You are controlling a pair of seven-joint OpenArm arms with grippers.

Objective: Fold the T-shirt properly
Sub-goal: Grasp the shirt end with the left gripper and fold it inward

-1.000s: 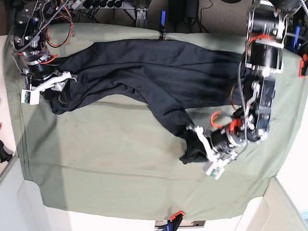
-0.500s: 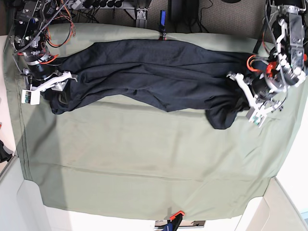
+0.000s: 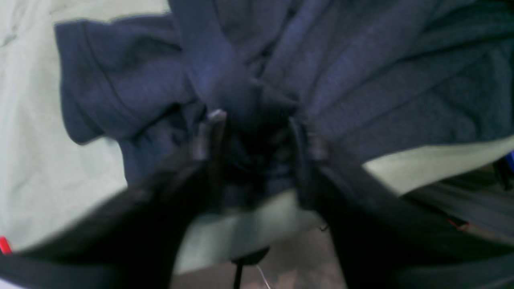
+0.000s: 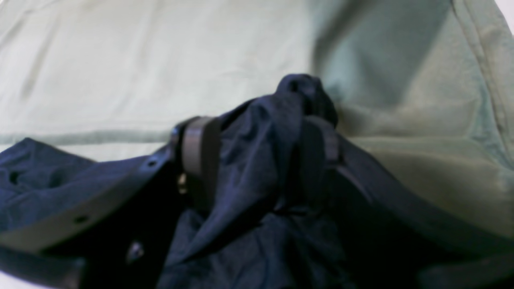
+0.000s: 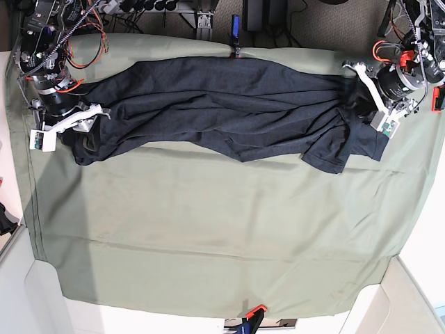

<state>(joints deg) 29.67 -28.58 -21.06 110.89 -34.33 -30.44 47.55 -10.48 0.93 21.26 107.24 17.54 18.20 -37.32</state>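
Observation:
The dark navy T-shirt (image 5: pixel 222 97) lies stretched along the far side of the table, from left to right. Its right end, a sleeve flap (image 5: pixel 334 149), lies loosely on the green cloth. My left gripper (image 5: pixel 363 104) hovers at that right end. In the left wrist view the gripper (image 3: pixel 257 132) stands open, with bunched shirt fabric (image 3: pixel 361 60) lying between and beyond its fingers (image 3: pixel 209 132). My right gripper (image 5: pixel 80 132) is at the shirt's left end. The right wrist view shows the gripper (image 4: pixel 259 152) part open around a raised bunch of the shirt (image 4: pixel 297 92).
A sage-green table cloth (image 5: pixel 208 229) covers the whole table. Clamps hold it: blue (image 5: pixel 236 31) at the back, orange (image 5: pixel 254 309) at the front, red (image 5: pixel 437 97) at the right. Cables and gear sit behind the back edge.
My left arm carried the shirt's end from the table's middle to the far right corner, stretching the shirt out, and its jaws have opened. The right arm has not moved.

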